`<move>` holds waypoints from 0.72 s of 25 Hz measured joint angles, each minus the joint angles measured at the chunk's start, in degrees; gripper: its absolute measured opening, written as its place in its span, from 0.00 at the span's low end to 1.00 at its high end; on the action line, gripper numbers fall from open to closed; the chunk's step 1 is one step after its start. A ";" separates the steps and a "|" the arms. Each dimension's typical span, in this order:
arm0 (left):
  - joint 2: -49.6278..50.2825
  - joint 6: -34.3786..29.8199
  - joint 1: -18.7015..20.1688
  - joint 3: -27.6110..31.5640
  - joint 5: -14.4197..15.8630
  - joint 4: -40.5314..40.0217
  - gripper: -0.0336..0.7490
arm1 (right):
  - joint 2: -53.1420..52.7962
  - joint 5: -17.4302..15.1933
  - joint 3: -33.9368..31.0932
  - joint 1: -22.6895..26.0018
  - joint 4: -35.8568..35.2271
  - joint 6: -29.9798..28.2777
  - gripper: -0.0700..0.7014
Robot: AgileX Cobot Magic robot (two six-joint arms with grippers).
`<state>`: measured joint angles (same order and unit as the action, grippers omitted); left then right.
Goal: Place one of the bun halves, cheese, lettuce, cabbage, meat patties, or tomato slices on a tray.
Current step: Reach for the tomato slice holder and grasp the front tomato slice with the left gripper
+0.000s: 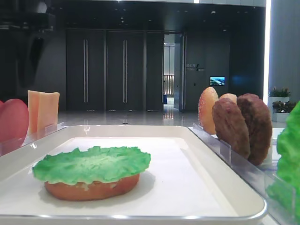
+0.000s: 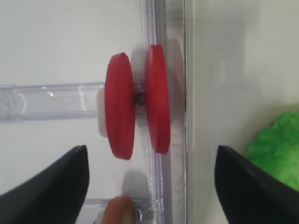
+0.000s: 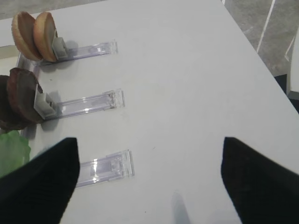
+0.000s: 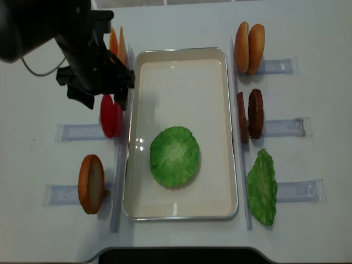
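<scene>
The tomato slices (image 2: 135, 105) are standing on edge in a clear rack (image 2: 46, 100) just left of the tray (image 4: 181, 60), presumably for easy pinching. The left gripper (image 2: 149, 186) is hovering over them, jaws spread wide, holding nothing. The right gripper (image 3: 149, 182) is hanging open over bare table.

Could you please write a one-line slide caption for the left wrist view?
Open left gripper above two upright tomato slices in their clear rack.
</scene>
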<state>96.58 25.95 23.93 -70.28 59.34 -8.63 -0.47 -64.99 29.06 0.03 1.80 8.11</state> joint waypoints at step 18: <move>1.24 0.00 0.00 0.00 -7.20 1.52 0.59 | 0.00 0.00 0.00 0.00 0.00 0.00 0.85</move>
<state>97.81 25.95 23.93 -70.28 52.13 -7.11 -0.47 -64.99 29.06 0.03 1.80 8.11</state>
